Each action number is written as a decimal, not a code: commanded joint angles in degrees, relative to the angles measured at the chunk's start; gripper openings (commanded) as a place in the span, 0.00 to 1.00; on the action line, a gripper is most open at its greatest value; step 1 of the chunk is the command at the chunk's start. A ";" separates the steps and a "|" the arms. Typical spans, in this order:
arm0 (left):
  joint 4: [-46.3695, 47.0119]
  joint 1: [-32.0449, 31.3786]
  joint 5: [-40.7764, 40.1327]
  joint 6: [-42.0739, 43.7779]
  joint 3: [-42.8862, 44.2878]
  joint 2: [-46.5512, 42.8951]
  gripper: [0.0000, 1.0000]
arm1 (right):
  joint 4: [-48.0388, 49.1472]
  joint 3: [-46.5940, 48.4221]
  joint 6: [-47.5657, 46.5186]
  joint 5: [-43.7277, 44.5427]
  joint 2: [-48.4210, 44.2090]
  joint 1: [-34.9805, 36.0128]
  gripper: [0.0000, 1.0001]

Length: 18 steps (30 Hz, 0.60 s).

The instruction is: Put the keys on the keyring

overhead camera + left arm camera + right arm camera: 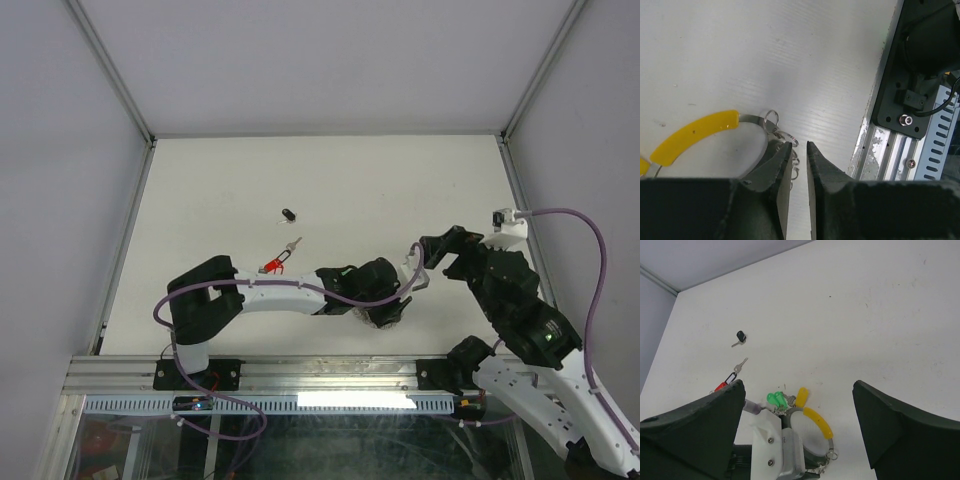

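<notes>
White table (300, 180), walled on three sides, aluminium rail (900, 150) along the near edge.

Left arm (270, 293) lay low and stretched rightward across the near part of the table. Right arm (520, 310) bent in from the right, wrist pointing toward the left arm's end.

Right gripper (799, 385): jaws spread wide, nothing between them, held above the table and looking down on the left arm's wrist and the ring.

Left gripper (799, 146): tips down at the table close to the rail. Jaws nearly together, only a thin slit between them. Could not tell whether anything was pinched in the slit.

Keyring (752, 119): a silver loop lying flat on the table right at the left gripper's tips, near the front edge. A curved yellow sleeve (695, 134) covered part of it, and a second yellow piece (802, 395) showed farther round. In the left wrist view, the left-hand finger (775, 165) overlapped the loop's bare metal stretch; true contact unclear.

Green tags (776, 399): two, bunched at the loop beside the left wrist. Their keys were too small to make out.

Red-tagged key (279, 260): loose on the table just beyond the left arm, well apart from the keyring.

Black-headed key (290, 213): loose, farther out again, near the red-tagged one.

Small split rings (771, 117): a cluster on the loop, just ahead of the left fingertips
</notes>
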 commanded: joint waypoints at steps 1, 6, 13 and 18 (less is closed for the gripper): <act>5.79 -0.15 2.22 -2.13 3.56 0.27 0.20 | -0.04 1.48 -0.21 2.25 -2.02 0.06 0.92; 5.95 -0.01 1.91 -2.18 1.19 -2.69 0.23 | 0.27 -0.02 0.09 0.25 -1.19 0.03 0.92; 6.91 4.82 1.91 -6.28 -3.51 -6.62 0.22 | -4.07 -0.32 5.37 0.11 2.24 0.03 0.91; 7.32 6.17 5.64 -4.18 -4.11 -6.29 0.31 | -10.48 2.13 10.39 -0.54 5.85 0.03 0.88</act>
